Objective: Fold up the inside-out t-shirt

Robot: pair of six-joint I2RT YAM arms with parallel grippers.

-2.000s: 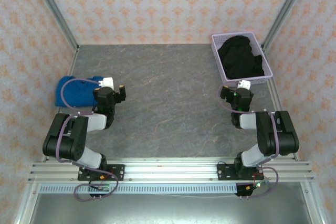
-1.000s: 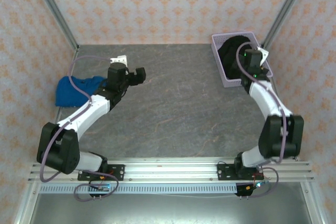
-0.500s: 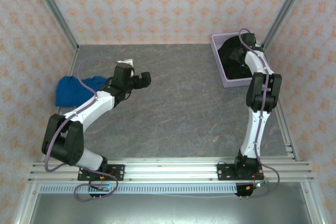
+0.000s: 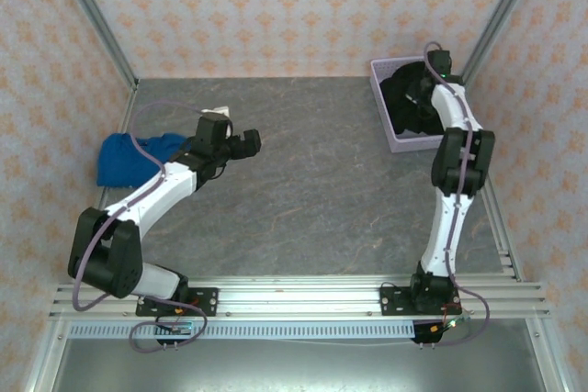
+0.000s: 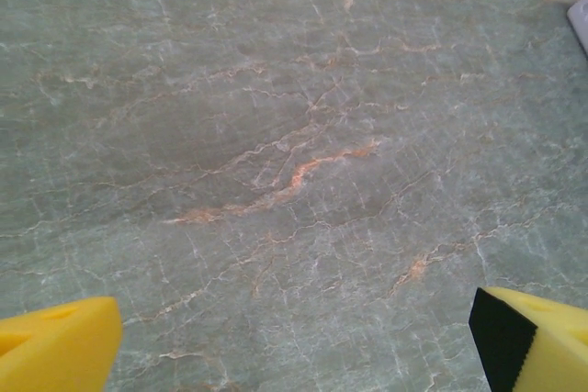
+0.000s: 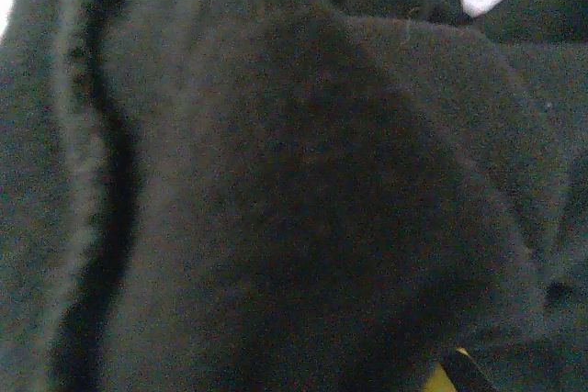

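Deep in the lilac basket [image 4: 409, 143], the right gripper [image 4: 427, 91] is buried in the heaped black t-shirt [image 4: 402, 100] — jaws hidden, grip unclear — so a snagged fold could drag the basket up; left gripper [image 4: 248, 142] gapes empty, well left.

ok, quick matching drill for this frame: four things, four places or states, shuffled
Things:
1. black t-shirt
2. blue garment
3. left gripper
4. right gripper

Places or states:
A. open, above bare table
B. lying on the table at its left edge
C. bunched up in the lavender basket at the far right
D. reached down into the basket, pressed against black cloth

Pairs: 1-C, 2-B, 3-A, 4-D
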